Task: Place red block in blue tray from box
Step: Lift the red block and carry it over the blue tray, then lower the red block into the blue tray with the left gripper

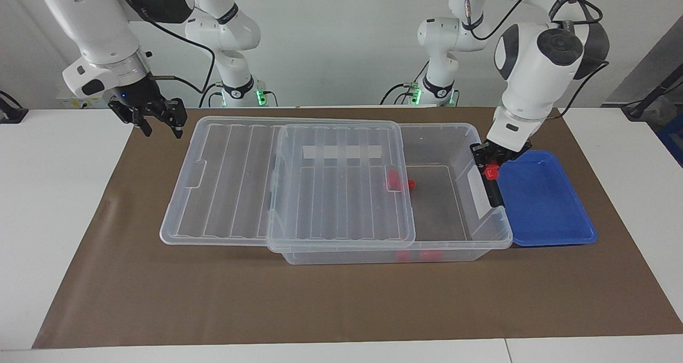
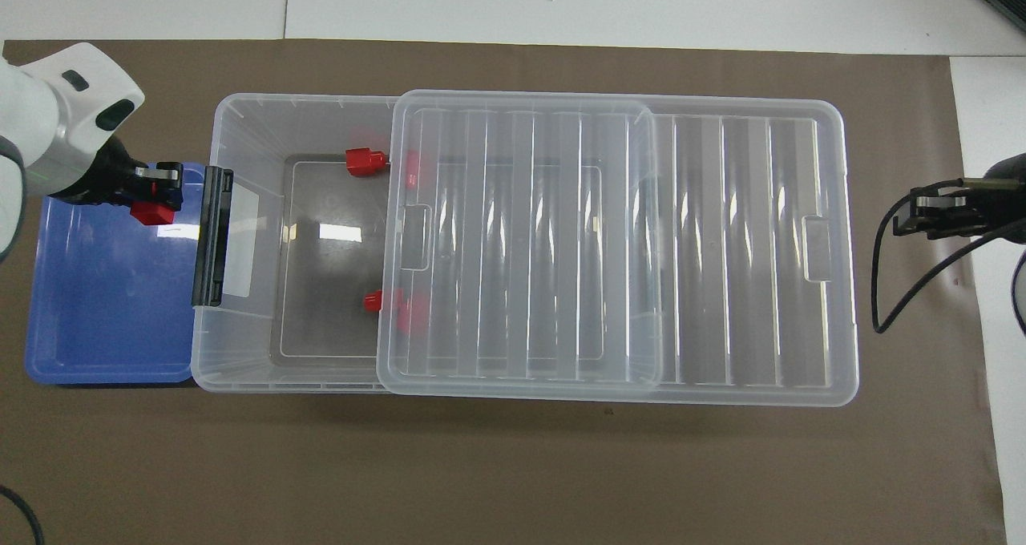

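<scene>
My left gripper [image 1: 490, 166] is shut on a red block [image 1: 491, 173] and holds it over the blue tray [image 1: 544, 208], at the tray's edge next to the box's black clip handle [image 1: 493, 192]. In the overhead view the gripper [image 2: 157, 199] and block [image 2: 150, 211] are over the tray [image 2: 104, 304]. The clear box [image 1: 453, 229] has its lid [image 1: 341, 192] slid toward the right arm's end. Other red blocks [image 1: 411, 183] lie inside the box [image 2: 365, 161]. My right gripper [image 1: 160, 123] is open and empty, over the mat past the box's other end.
The slid clear ribbed lid sticks out past the box toward the right arm's end. A brown mat [image 1: 341, 304] covers the table. Red blocks [image 1: 429, 255] show through the box's wall farthest from the robots.
</scene>
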`<action>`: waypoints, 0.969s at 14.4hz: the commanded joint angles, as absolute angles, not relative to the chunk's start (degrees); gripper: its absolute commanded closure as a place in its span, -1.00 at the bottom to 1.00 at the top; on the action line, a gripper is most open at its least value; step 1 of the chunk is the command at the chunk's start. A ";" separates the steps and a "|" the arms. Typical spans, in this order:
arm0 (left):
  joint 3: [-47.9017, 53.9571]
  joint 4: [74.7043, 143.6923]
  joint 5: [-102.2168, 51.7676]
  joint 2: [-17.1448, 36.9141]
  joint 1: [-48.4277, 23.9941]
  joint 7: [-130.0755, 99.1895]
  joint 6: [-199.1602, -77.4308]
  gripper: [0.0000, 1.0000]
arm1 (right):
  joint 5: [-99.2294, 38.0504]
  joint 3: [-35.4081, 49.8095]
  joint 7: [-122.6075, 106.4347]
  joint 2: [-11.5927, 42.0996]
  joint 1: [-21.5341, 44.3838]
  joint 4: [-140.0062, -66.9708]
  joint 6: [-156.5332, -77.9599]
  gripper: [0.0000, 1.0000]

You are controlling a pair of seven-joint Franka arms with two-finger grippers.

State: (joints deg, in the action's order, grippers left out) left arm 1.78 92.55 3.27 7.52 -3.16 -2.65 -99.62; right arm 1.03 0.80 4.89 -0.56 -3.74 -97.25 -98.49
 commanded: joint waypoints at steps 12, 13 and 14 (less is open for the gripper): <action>1.85 113.45 2.99 6.41 10.19 18.63 -129.35 0.84 | 0.53 0.97 3.08 2.81 -8.35 -107.75 -117.16 1.00; 1.85 114.51 2.99 6.68 10.28 18.63 -131.03 0.84 | 0.53 0.97 3.08 3.07 -8.35 -107.75 -117.16 1.00; 1.85 115.57 2.99 7.03 10.46 18.72 -132.70 0.84 | 0.53 0.97 3.16 3.25 -8.09 -107.75 -117.07 1.00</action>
State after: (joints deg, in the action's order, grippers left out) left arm 1.46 112.20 3.26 7.91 9.42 17.42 -128.70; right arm 1.03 0.63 4.13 3.02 -7.43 -107.13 -115.89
